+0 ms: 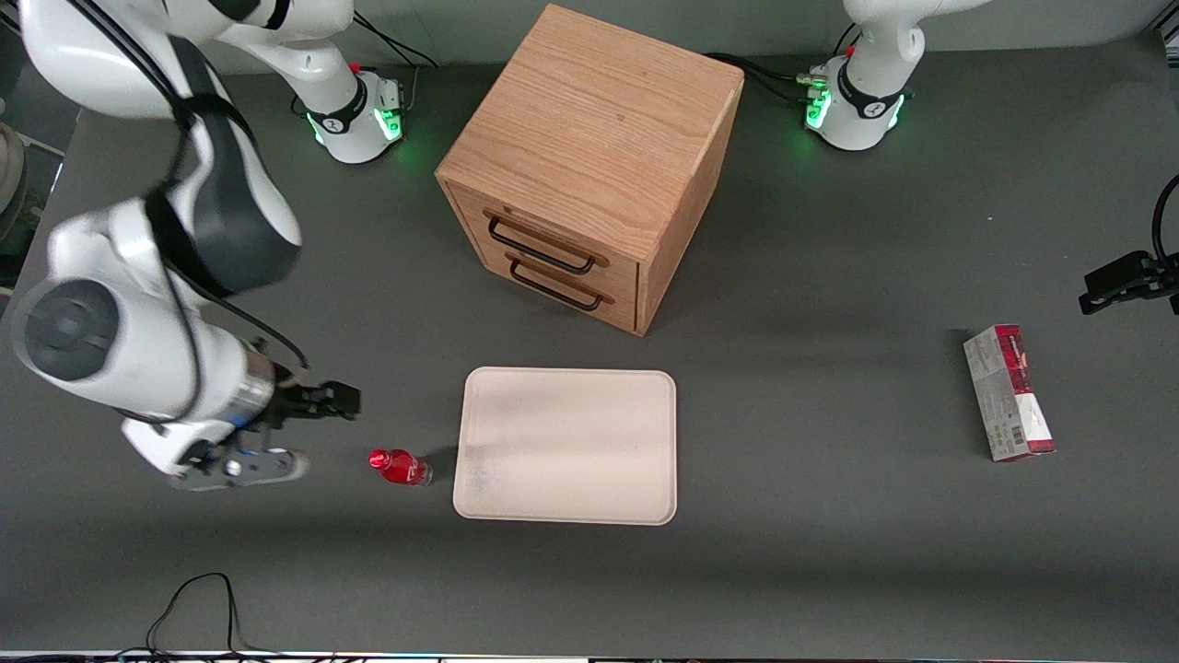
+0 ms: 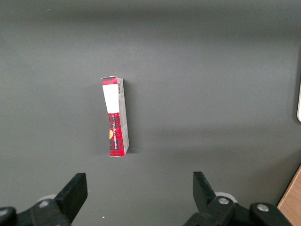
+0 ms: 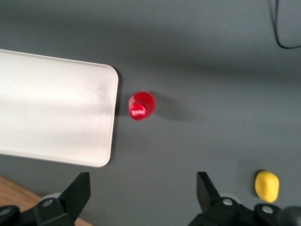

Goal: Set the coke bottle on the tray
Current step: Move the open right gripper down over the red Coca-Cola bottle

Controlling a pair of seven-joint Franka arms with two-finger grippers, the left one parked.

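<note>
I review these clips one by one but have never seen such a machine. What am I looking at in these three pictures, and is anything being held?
These are two robot arms at a grey table. One picture looks at them from the front; the other two come from cameras on their wrists. The working arm's claw is open, holds nothing and hovers above the table beside the coke bottle, a tiny upright bottle standing just off the cream tray. A wooden drawer cabinet stands farther from the front camera than the tray. A red-and-grey carton lies toward the parked arm's end. A small yellow lump lies near the claw.
</note>
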